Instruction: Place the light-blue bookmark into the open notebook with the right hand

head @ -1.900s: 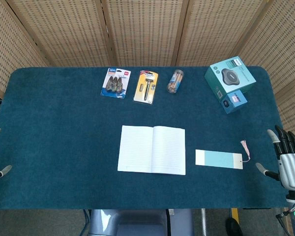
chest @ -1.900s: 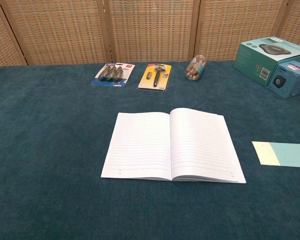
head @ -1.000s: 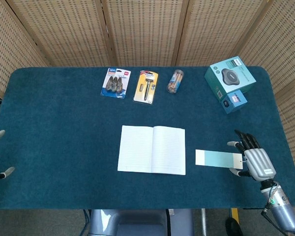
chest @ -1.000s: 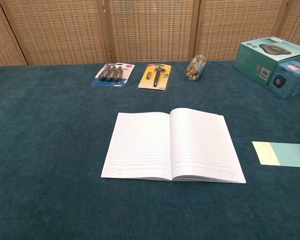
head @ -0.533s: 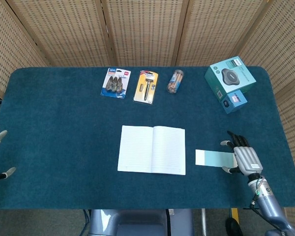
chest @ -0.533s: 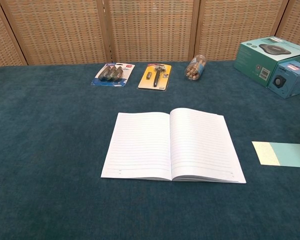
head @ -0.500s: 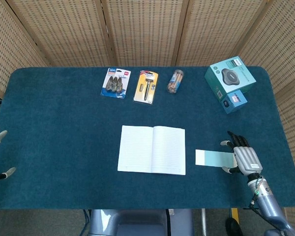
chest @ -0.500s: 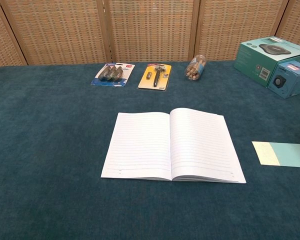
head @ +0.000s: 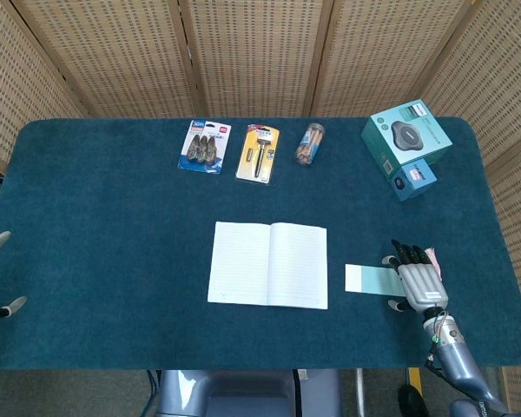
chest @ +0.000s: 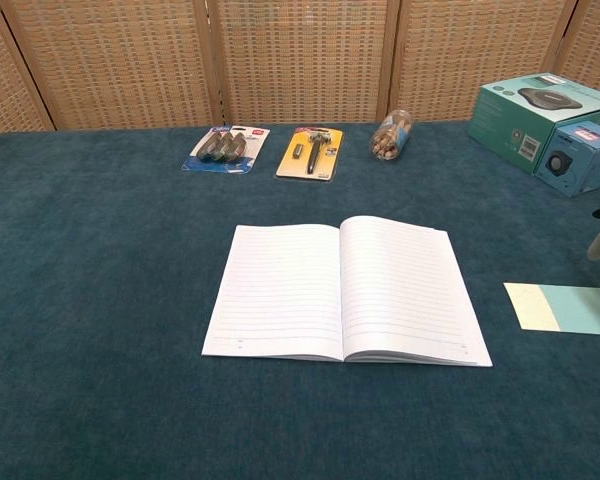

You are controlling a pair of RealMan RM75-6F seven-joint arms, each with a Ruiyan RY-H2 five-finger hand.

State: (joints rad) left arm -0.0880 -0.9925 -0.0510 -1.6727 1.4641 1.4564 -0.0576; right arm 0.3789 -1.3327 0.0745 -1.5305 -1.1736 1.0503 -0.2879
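bookmark [head: 372, 279]: light-blue, cream end | notebook [head: 268, 265]: white, ruled | table [head: 104, 226]: dark teal

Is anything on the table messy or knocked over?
Mostly tidy. Only the clear jar at the back looks odd: it lies on its side between the yellow pack and the teal box. Nothing has spilled.

Bare cloth between bookmark [head: 378, 280] and notebook [head: 268, 265]; boxes [head: 405, 146] well apart from packets, along the far edge.
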